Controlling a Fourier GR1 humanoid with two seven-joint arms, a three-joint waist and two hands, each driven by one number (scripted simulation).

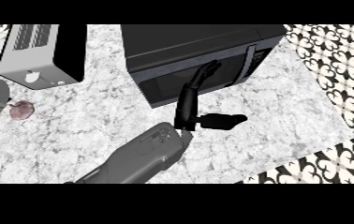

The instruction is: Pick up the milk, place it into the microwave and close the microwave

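The milk does not show anywhere in my view, so I cannot tell where it is. The boxy black microwave [173,42] stands at the back of the speckled white stone bench [97,110], and its dark glass door [173,85] lies flat against its front. My left hand [185,107] is the only 1 in view: its fingers [202,74] are stretched straight up against that door with the tips touching the glass, the thumb [223,121] juts out to the right, and it holds nothing. My grey forearm [138,157] comes in from the lower edge. Left of the microwave, well apart from it, sits a grey boxy appliance with a vented top [38,54]. Near the bench's left edge lies a small pinkish-brown rounded lump [21,109].
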